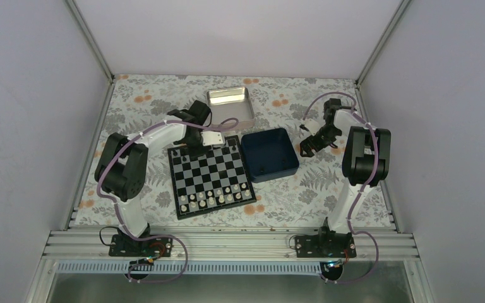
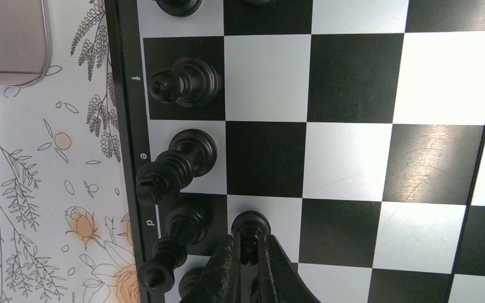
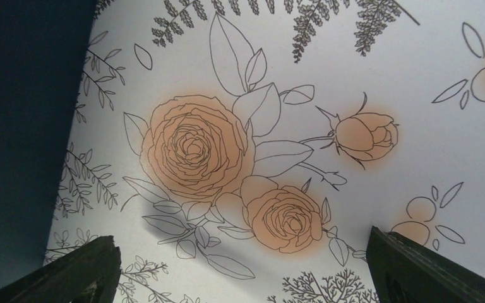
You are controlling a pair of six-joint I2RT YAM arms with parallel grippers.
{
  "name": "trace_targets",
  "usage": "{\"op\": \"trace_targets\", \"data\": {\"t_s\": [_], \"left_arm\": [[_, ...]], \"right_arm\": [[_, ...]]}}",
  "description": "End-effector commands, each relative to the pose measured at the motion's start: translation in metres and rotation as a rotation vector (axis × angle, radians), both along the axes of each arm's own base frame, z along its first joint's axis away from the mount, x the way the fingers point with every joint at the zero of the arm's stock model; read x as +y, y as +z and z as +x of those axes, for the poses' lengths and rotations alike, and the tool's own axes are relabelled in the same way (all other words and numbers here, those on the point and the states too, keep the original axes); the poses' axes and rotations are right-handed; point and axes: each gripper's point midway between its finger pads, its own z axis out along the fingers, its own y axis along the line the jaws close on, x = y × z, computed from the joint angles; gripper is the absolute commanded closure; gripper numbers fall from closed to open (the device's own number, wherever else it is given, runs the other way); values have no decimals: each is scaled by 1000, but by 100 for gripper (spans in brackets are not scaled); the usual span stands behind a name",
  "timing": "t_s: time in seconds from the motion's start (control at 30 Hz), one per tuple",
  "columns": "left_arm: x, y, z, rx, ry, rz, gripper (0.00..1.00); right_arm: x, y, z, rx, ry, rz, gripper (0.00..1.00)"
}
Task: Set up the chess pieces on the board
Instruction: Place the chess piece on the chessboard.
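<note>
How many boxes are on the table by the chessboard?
2. A shiny metal tin sits behind the chessboard, on its far side. A dark blue box sits just to the right of the board. No others show; none seem hidden.

Chess pieces (image 2: 186, 82) are black and white, board (image 2: 353, 158) black-and-silver checked, tablecloth (image 3: 353, 76) orange-floral.

In the left wrist view the jaws cover much of a black pawn (image 2: 250, 225), and the top edge cuts off two more black pieces (image 2: 178, 5). From above, the left gripper (image 1: 216, 144) hides part of the far row of the board (image 1: 209, 175), where the chessmen are too small to identify
</note>
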Motion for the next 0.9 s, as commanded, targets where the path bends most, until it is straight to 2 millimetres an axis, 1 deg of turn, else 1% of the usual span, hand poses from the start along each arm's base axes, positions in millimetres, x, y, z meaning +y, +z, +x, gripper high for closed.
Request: {"op": "trace_targets", "data": {"t_s": [0.0,0.23,0.57,0.87], "left_arm": [[-1,-4,-4,27,-6,-16,95],[3,-6,-8,40,-9,3,95],[3,-10,-9,49,-6,4,94],[4,-13,-9,53,-7,15,88]], "right_arm": [[1,-15,-13,76,-1,4,0],[1,-16,-14,77,0,5,0],[1,-16,-14,77,2,5,0],[1,-17,-16,83,3,5,0]]}}
